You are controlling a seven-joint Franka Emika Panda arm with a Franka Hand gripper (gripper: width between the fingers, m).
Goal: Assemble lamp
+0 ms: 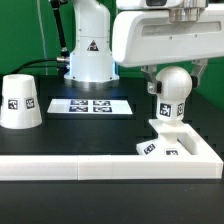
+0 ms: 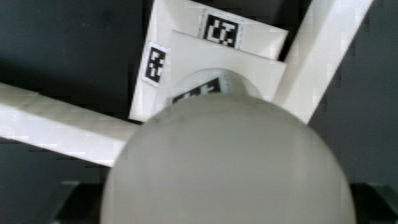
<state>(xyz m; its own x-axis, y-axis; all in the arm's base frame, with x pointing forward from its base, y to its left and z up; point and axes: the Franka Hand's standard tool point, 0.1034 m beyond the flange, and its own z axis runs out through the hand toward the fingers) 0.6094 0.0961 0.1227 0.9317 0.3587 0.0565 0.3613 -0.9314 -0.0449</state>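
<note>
Now my gripper (image 1: 172, 82) clamps the bulb (image 1: 172, 102) on the base (image 1: 186, 143); I reckon tilt risks cross-threading.

The shade (image 1: 20, 102) is white, with two black-and-white tags. The bulb (image 1: 172, 88) is white shading to pale grey (in the wrist view it looks duller, almost putty-coloured) and carries a like tag. The base (image 1: 163, 133) is white with black-and-white tags. The L-shaped wall (image 1: 90, 165) is plain white. The marker board (image 1: 92, 104) is white with four black-patterned tags. The table (image 1: 60, 135) is black.
</note>
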